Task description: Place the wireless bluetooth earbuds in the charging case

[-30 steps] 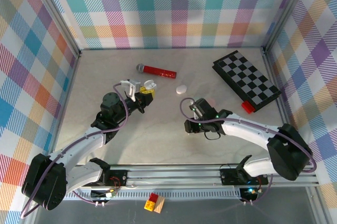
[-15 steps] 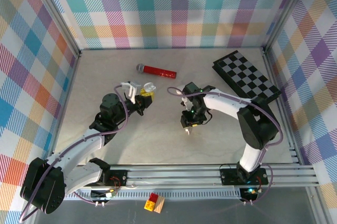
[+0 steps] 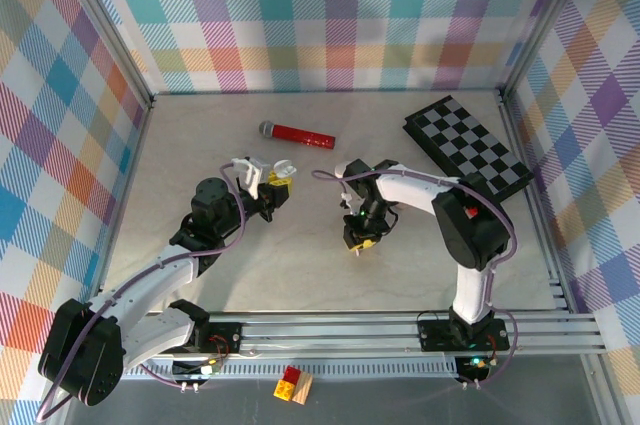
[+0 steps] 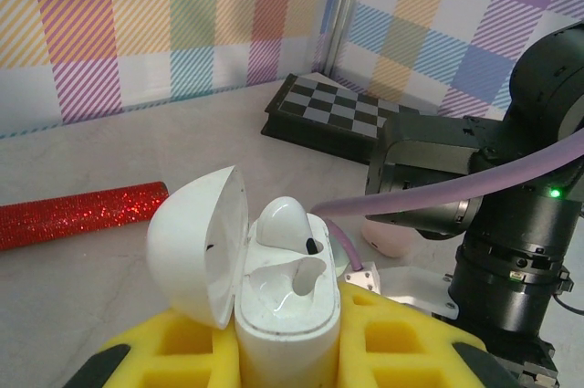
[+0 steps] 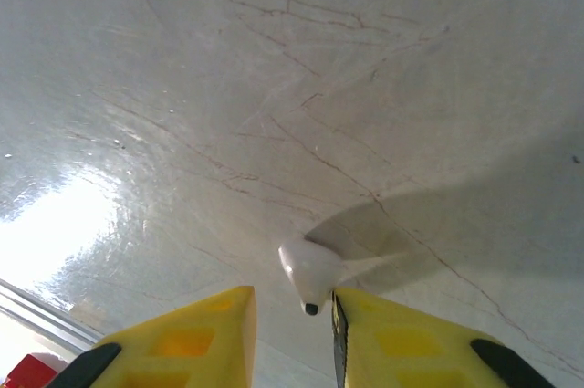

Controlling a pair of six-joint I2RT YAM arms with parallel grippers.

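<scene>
My left gripper (image 3: 277, 183) is shut on the white charging case (image 4: 287, 315), holding it upright between yellow fingers (image 4: 411, 338). The case's lid (image 4: 196, 242) is flipped open to the left. One white earbud (image 4: 285, 224) sits in the far socket and the near socket is bare. My right gripper (image 3: 358, 241) points down at the table, right of the case. In the right wrist view a second white earbud (image 5: 315, 274) lies on the table between the yellow fingers (image 5: 196, 342). The right finger touches it, the left finger stands apart, and my right gripper (image 5: 292, 301) is still open.
A red glitter microphone (image 3: 298, 134) lies at the back and a folded chessboard (image 3: 467, 150) at the back right. A pink oval case (image 4: 392, 237) rests on the table behind the right arm (image 4: 493, 224). A red and yellow block (image 3: 293, 385) sits beyond the near rail.
The right arm has swung in from the right toward the table's middle. Its gripper came down over the loose earbud, the fingers narrowing. The left arm and the case have hardly moved.
</scene>
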